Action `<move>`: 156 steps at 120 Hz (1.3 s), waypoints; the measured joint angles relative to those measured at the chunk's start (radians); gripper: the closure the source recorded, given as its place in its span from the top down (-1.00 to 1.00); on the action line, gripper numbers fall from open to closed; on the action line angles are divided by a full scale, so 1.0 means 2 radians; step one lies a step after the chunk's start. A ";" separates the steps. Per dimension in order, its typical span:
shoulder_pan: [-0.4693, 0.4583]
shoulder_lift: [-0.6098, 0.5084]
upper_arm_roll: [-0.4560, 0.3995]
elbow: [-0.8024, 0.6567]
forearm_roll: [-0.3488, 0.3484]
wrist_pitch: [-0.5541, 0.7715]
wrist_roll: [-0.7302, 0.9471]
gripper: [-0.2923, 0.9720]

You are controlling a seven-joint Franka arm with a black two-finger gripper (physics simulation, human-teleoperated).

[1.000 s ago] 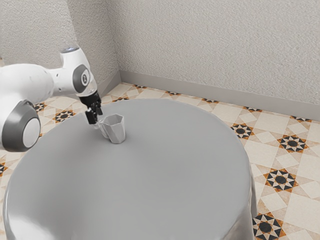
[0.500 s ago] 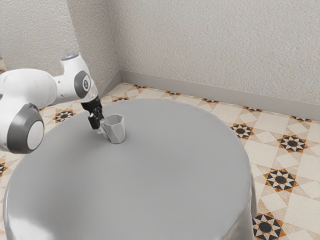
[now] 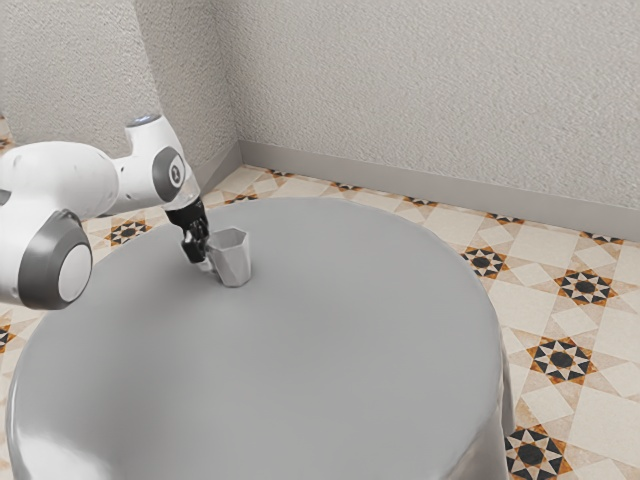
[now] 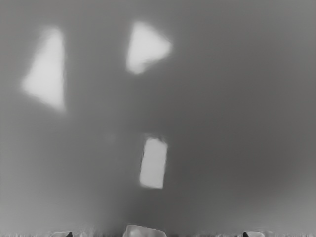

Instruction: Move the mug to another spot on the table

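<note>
A pale grey faceted mug [image 3: 233, 256] stands upright on the round grey table [image 3: 330, 340], toward its far side at the exterior view's left. My black gripper [image 3: 199, 251] points down right beside the mug, on the side facing the exterior view's left, where its handle is. In the wrist view, two fingertips [image 4: 62, 234] sit far apart, with a pale piece of the mug [image 4: 143, 231] between them. The gripper is open around it.
The table's rim [image 3: 497, 330] curves round at the exterior view's right, with patterned floor tiles [image 3: 560, 290] beyond. A rough wall [image 3: 420, 90] stands behind. Bright reflections [image 4: 153, 163] lie on the tabletop under the hand.
My hand has come down and slid closer to the mug's handle side. The mug stays where it was.
</note>
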 joint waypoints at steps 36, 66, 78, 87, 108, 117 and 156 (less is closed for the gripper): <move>0.000 -0.006 -0.006 -0.001 -0.014 -0.009 0.009 -0.31; -0.001 -0.025 -0.006 -0.017 -0.065 -0.015 0.040 -0.36; -0.002 -0.051 -0.008 -0.051 -0.092 -0.008 0.060 -0.37; -0.002 -0.087 -0.018 -0.096 -0.119 0.002 0.079 -0.39; -0.003 -0.142 -0.031 -0.181 -0.165 0.014 0.118 -0.48; -0.003 -0.174 -0.041 -0.229 -0.180 0.023 0.136 -0.51; -0.003 -0.233 -0.064 -0.340 -0.208 0.069 0.204 -0.54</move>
